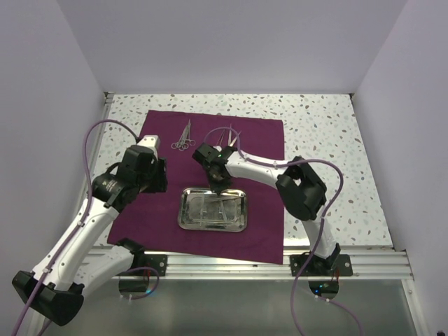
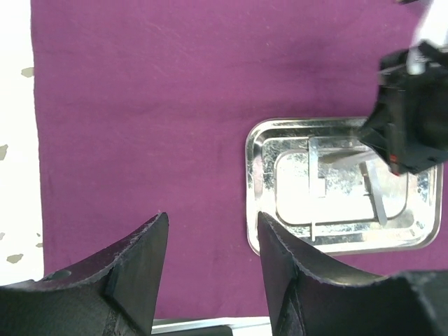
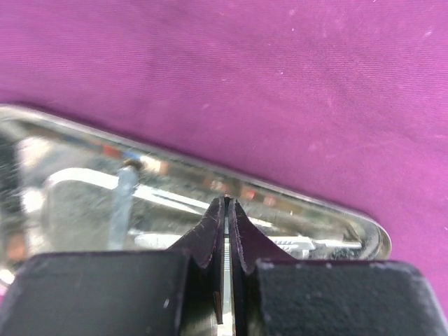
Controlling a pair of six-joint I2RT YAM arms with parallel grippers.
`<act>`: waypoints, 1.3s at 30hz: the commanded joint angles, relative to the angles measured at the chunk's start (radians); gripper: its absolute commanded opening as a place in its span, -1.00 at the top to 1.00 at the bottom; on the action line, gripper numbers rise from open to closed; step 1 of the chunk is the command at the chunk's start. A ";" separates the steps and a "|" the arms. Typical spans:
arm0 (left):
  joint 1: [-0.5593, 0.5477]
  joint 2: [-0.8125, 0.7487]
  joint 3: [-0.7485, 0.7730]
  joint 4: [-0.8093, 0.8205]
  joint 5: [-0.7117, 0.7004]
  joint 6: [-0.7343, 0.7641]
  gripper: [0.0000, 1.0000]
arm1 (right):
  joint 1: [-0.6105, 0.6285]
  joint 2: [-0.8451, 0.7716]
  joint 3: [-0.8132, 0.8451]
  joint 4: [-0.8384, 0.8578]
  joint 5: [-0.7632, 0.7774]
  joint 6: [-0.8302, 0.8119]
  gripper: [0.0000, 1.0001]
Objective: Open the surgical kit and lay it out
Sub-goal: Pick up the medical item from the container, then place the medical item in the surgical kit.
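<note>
The surgical kit's cloth wrap [image 1: 262, 136] lies open and flat on the speckled tabletop [image 1: 322, 140], a dark magenta sheet running from near the far edge to the near edge, left of centre. On it, toward the near edge, sits the steel tray [image 1: 183, 218]: small, rectangular, with rounded corners and a mirror-bright finish. Two sets of ring-handled instruments [image 1: 183, 137] [image 1: 227, 136] rest on the cloth toward the far edge, close together but apart.

The right claw [image 1: 222, 186] is at the tray's far rim with its fingers pressed together. The right wrist view shows a thin silver instrument [image 3: 225, 280] pinched between them, probably tweezers or forceps, though its type cannot be told. The left claw [image 1: 159, 175] hangs with its fingers spread and empty over bare cloth, beside the tray toward the tabletop's left edge.

The instruments are likely light, stiff and slippery: polished steel may twist or slide in a pinch, so a hold across the flat shank, near the balance point, looks safest. The tray is rigid but may skate on the cloth if nudged, so its raised rim is the place to grip. The cloth is soft and will bunch if dragged. What else lies in the tray is lost in reflections.
</note>
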 commanded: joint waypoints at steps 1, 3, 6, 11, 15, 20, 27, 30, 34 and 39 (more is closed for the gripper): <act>-0.004 -0.020 -0.007 0.023 -0.047 -0.012 -0.15 | 0.005 -0.147 0.056 0.032 -0.004 -0.010 1.00; -0.004 -0.025 -0.004 0.020 -0.052 -0.015 -0.15 | 0.005 -0.187 0.064 0.038 0.004 -0.012 1.00; -0.004 -0.034 -0.005 0.017 -0.056 -0.017 -0.15 | 0.005 -0.222 0.051 0.069 0.022 -0.016 1.00; -0.006 -0.049 -0.005 0.016 -0.063 -0.020 -0.15 | 0.005 -0.276 -0.005 0.127 0.042 -0.020 1.00; -0.004 -0.059 -0.007 0.017 -0.064 -0.020 -0.15 | 0.005 -0.273 0.010 0.127 0.074 -0.023 1.00; -0.004 -0.066 -0.007 0.017 -0.063 -0.018 -0.16 | -0.028 -0.227 0.129 0.084 0.145 -0.047 1.00; -0.004 -0.092 -0.016 0.025 -0.064 -0.015 -0.21 | -0.203 -0.134 0.278 0.047 0.146 -0.052 1.00; -0.004 -0.103 -0.019 0.029 -0.061 -0.015 -0.22 | -0.275 -0.091 0.342 0.043 0.169 -0.067 1.00; -0.004 -0.112 -0.019 0.030 -0.059 -0.010 -0.24 | -0.366 0.035 0.448 0.015 0.180 -0.093 1.00; -0.004 -0.106 -0.019 0.030 -0.061 -0.010 -0.24 | -0.426 0.153 0.579 -0.020 0.186 -0.125 1.00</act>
